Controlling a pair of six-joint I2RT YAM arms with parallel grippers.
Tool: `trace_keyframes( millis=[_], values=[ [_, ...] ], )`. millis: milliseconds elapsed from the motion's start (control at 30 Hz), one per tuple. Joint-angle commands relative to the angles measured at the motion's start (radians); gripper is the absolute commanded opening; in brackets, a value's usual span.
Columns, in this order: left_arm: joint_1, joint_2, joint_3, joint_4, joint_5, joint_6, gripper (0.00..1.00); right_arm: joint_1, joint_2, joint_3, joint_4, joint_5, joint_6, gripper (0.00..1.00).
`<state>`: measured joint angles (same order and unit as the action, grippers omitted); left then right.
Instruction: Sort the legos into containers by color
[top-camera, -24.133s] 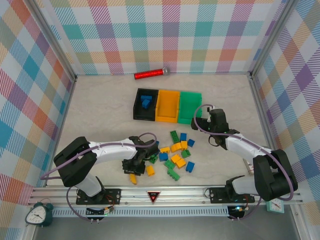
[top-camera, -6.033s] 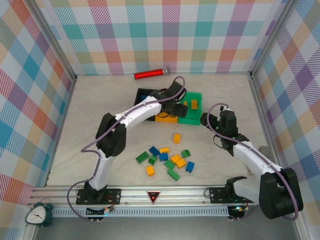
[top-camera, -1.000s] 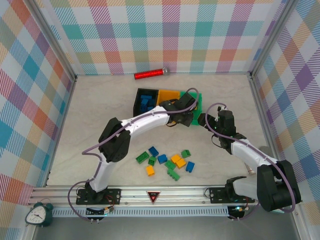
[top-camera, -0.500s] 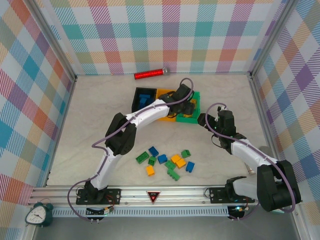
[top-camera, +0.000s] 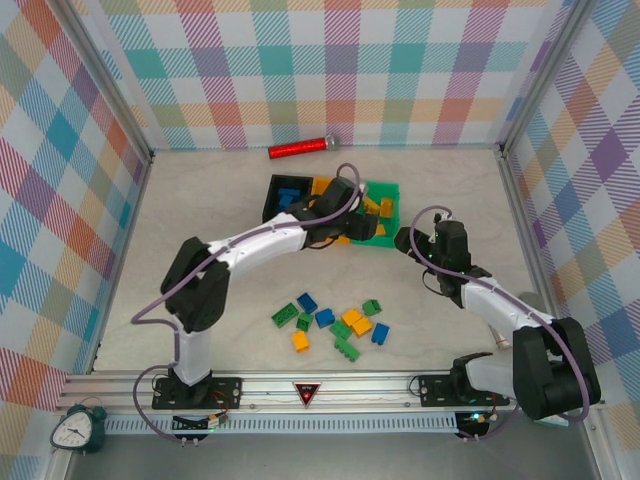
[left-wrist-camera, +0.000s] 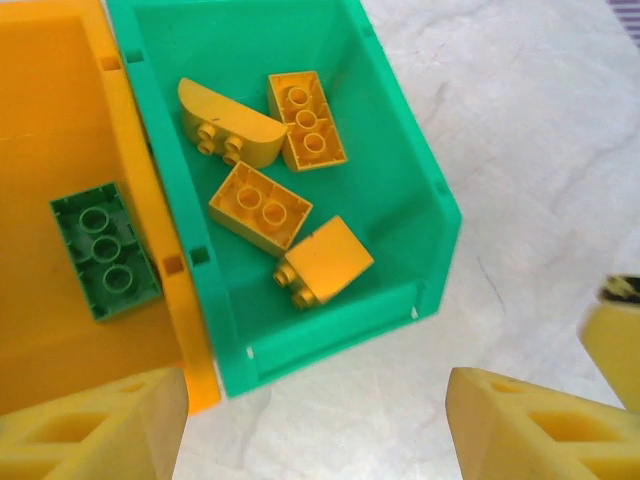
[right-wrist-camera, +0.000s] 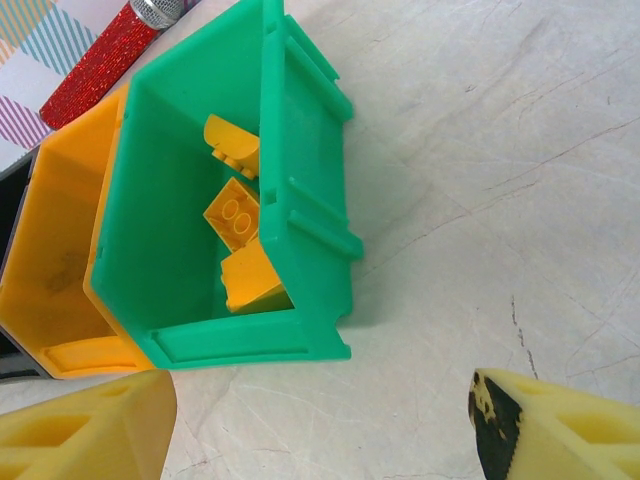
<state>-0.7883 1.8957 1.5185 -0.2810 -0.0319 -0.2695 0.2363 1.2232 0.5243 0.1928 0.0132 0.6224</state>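
Three containers stand in a row: a black bin (top-camera: 275, 205) with blue legos, an orange bin (left-wrist-camera: 60, 120) holding one green brick (left-wrist-camera: 105, 250), and a green bin (left-wrist-camera: 400, 190) holding several yellow bricks (left-wrist-camera: 260, 207). My left gripper (left-wrist-camera: 315, 425) hangs open over the near edge of the orange and green bins (top-camera: 350, 228), with nothing between its fingers. My right gripper (right-wrist-camera: 320, 430) stands open and empty just off the green bin's near right corner (top-camera: 408, 240). Several loose blue, green and yellow legos (top-camera: 335, 325) lie on the table in front of the arms.
A red cylinder with a silver tip (top-camera: 300, 149) lies behind the bins near the back wall. The patterned walls close the table in on three sides. Bare table (top-camera: 200, 240) lies left of the bins and right of the right arm.
My left gripper has opened and drawn back left from over the green bin toward its near edge. The right arm has not moved.
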Motion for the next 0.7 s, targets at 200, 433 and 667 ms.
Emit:
trace_keyframes(
  millis=[200, 433, 667],
  values=[
    [0.001, -0.281, -0.326, 0.049, 0.039, -0.034, 0.69, 0.0, 0.029, -0.004, 0.045, -0.034, 0.017, 0.77],
    [0.0, -0.451, -0.504, -0.03, 0.017, -0.084, 0.69, 0.004, 0.039, -0.005, 0.054, -0.03, 0.018, 0.77],
    [0.001, -0.539, -0.591, -0.107, 0.013, -0.14, 0.68, 0.011, 0.051, -0.001, 0.056, -0.025, 0.012, 0.77]
  ],
)
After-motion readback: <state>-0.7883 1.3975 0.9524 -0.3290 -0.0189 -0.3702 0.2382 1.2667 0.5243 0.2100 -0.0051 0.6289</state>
